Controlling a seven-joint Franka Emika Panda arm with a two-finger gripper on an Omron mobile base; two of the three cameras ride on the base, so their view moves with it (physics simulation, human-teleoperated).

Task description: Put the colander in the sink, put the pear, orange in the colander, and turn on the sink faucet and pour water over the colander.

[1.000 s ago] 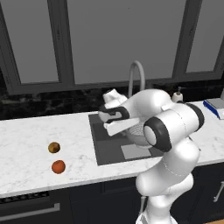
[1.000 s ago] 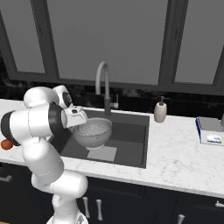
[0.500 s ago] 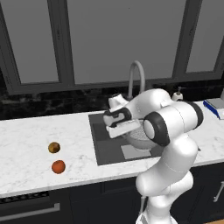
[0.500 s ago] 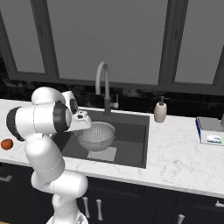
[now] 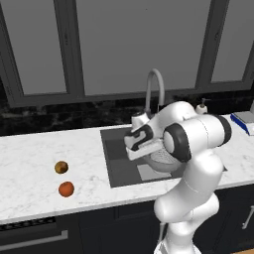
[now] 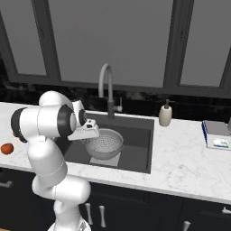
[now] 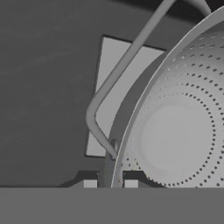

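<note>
I am seeing the colander (image 6: 104,143) sitting inside the sink (image 6: 140,135), over the lighter patch at the basin's bottom, toward the front of the sink. My gripper (image 7: 110,184) is hovering right at the colander's rim; in the hand view its two finger tips are sitting either side of the thin rim edge, slightly parted, but I cannot tell whether they are pinching it or standing just clear. From the left base view the hand is hanging over the left part of the sink, with the colander (image 5: 166,159) partly hidden behind the arm. The pear (image 5: 61,167) and the orange (image 5: 66,188) are lying on the bench (image 5: 44,193) well left of the sink, the orange nearer the front edge. The sink faucet (image 6: 107,90) is arching over the basin from the back edge.
</note>
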